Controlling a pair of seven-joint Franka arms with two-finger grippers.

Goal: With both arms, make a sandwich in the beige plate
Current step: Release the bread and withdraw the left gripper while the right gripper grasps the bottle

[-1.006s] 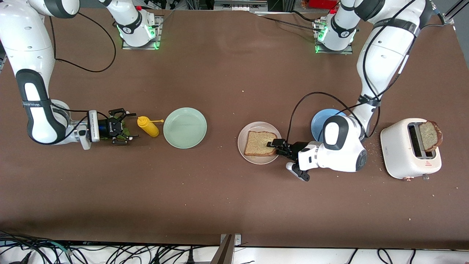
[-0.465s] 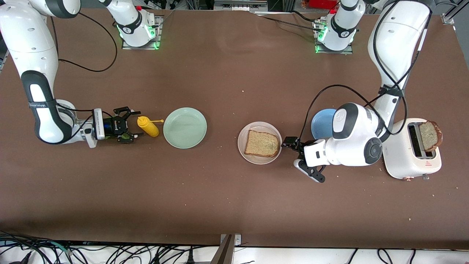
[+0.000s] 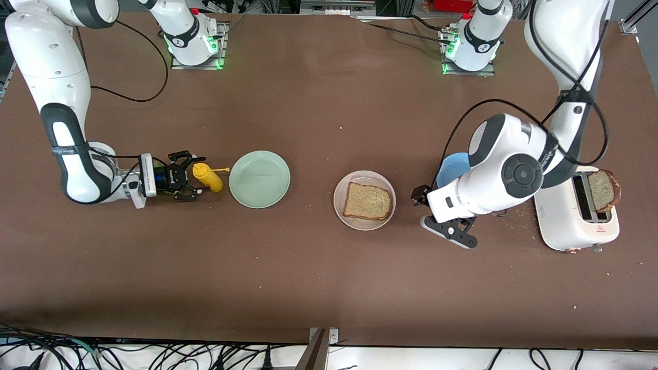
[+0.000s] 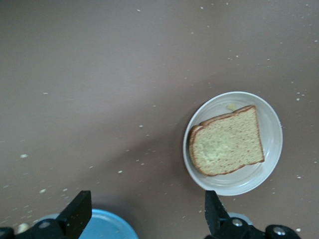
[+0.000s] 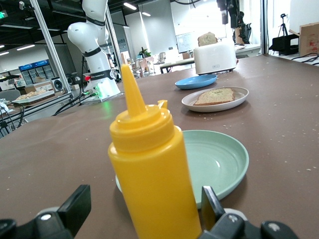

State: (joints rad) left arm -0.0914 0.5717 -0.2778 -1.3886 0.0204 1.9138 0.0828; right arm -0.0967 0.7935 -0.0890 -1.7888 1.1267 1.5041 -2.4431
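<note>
One slice of bread (image 3: pixel 367 201) is lying flat in the beige plate (image 3: pixel 341 192), near the middle of the table (image 3: pixel 329 288). The slice is squarish and light brown, with a speckled crumb and a darker crust, and it is covering most of the plate. The plate is round and pale, with a raised rim.

The left gripper (image 3: pixel 420 196) is hovering over the table just beside the plate, toward the left arm's end. Its jaws are standing wide open and are holding nothing.

The right gripper (image 3: pixel 198 177) is sitting low at the yellow squeeze bottle (image 3: pixel 207 177), beside the mint-green plate (image 3: pixel 259 179). Its fingers (image 5: pixel 76 206) are standing widely apart on both sides of the bottle, and are not pressing it.

A second slice (image 3: pixel 603 190) is sticking out of the white toaster (image 3: pixel 565 216), near the blue plate (image 3: pixel 452 165).
</note>
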